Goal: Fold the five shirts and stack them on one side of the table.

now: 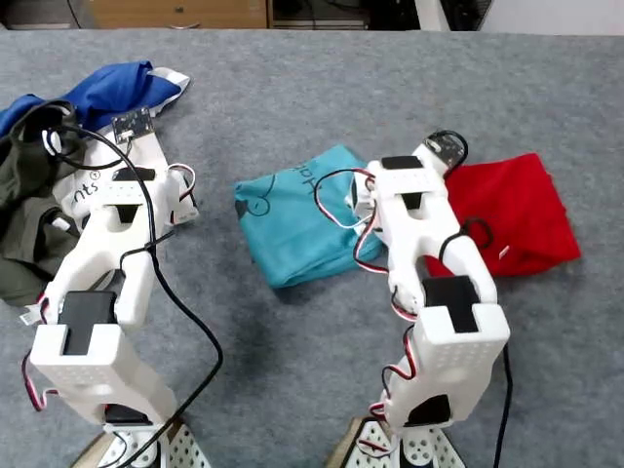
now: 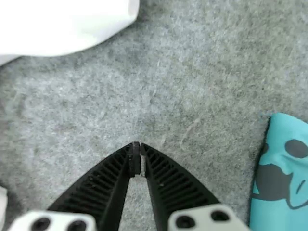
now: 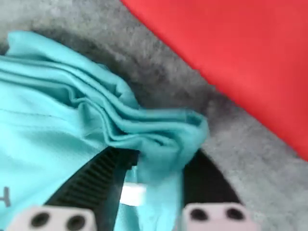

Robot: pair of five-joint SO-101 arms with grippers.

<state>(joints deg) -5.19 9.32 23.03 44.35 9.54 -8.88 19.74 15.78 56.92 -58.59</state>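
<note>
Teal shirt (image 3: 57,120): folded, one bunched corner pinched between the right fingers (image 3: 98,175). Red shirt (image 3: 231,53): folded flat, just beyond them.

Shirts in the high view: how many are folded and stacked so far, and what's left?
Two look folded: the red shirt and the teal shirt, lying apart, not stacked. In hand: the right gripper grips the teal shirt's edge; the left gripper is shut over bare table. Left: the blue shirt, dark green shirt and white shirt lie heaped, unfolded; then all five need stacking.
</note>
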